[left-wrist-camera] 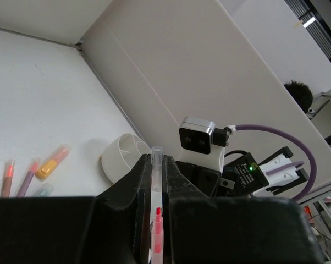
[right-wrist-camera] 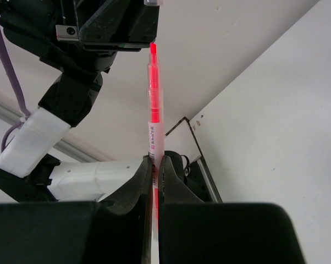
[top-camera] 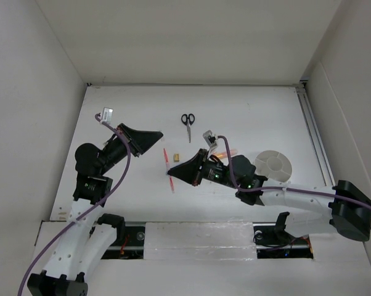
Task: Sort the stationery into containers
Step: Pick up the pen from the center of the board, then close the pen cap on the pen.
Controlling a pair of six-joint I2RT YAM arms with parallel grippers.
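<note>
- Right pincer is clamped on a thin red pen, held above the white desk; the bare tip points at the left pincer.
- Left pincer is clamped on a small clear plastic cap, in line with the pen tip and just apart from it.
- Round white divided plastic cup sits on the desk behind the right arm.
- Small black-handled scissors lie farther back, well apart from the cup.
- Tiny yellow block is on the desk near the pen.
- Stubby orange marker and two thin pens lie just beside the cup.
</note>
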